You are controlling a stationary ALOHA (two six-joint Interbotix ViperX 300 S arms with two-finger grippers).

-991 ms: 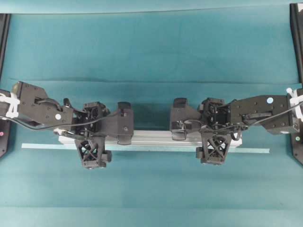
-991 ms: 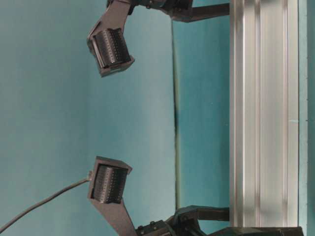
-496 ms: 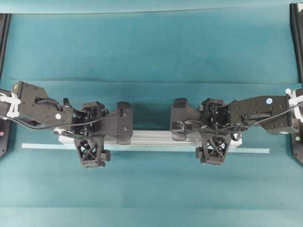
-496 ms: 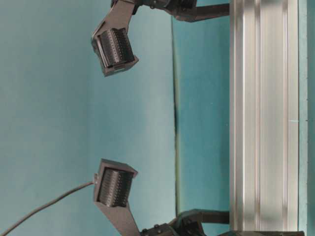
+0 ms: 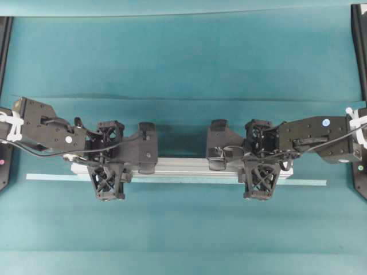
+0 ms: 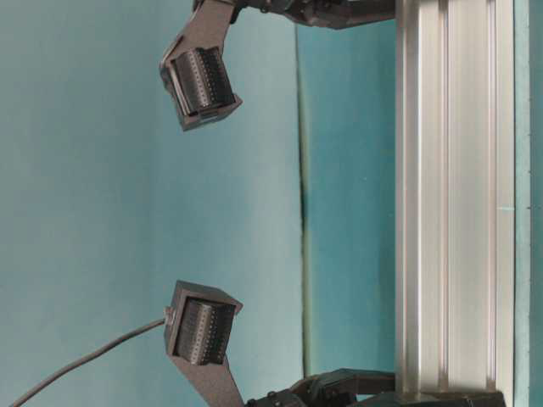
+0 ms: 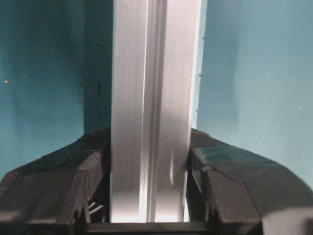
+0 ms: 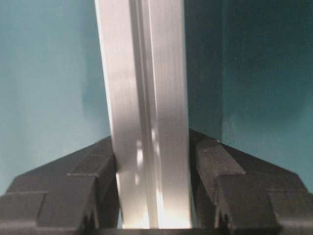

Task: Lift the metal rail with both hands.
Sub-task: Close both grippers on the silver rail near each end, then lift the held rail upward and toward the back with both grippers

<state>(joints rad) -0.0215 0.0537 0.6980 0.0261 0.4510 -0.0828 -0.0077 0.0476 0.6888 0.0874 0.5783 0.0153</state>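
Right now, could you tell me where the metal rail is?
Overhead, the metal rail lies crosswise below centre, the left gripper and right gripper closed on its ends, beside the tape strip.

Rail: I see a silver grooved bar, lying level across the teal table.
Hold: left gripper and right gripper clamp it near its ends.

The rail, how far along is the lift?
Done: both grippers are shut on the rail, left gripper and right gripper pinching its sides near opposite ends. In hand: the grasp. Left: the lift itself; whether the rail is off the table yet can't be told.
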